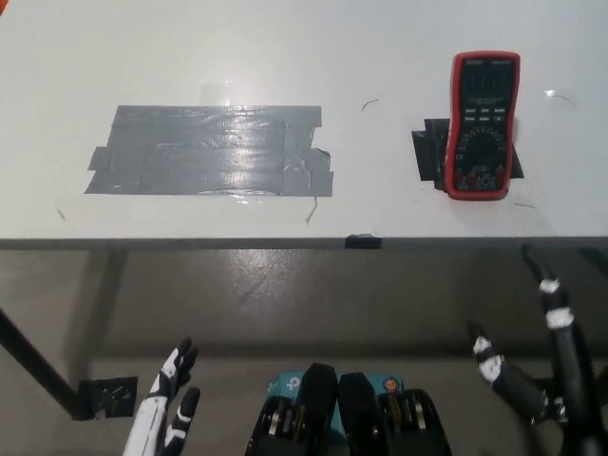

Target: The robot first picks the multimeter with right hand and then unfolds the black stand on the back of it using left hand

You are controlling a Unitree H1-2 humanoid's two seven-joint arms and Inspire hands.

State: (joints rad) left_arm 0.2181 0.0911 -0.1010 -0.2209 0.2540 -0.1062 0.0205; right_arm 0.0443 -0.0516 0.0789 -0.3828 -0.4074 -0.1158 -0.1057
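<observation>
Multimeter (pixel 483 124) with a red rubbery casing and a black face lies flat, display side up, toward the counter's right end, its long side running from near edge to far edge. A dark screen fills its top, a row of small buttons sits below, and a round dial with coloured markings takes up the lower part. It rests on a patch of black tape (pixel 429 152) that pokes out on both sides. The counter (pixel 285 57) is smooth, matte white, with a few faint scuffs. Left of its middle a broad rectangle of grey tape strips (pixel 211 151) is stuck down, shiny and wrinkled, with ragged ends. A small black tab (pixel 362 241) marks the near edge. Below that edge the floor (pixel 285 294) is dull grey-brown, and a dark table leg (pixel 38 370) slants across it. The white left robot hand (pixel 167 404) hangs low before the counter, fingers spread and holding nothing. The black right robot hand (pixel 537 361) is likewise spread and empty, well short of the multimeter.
</observation>
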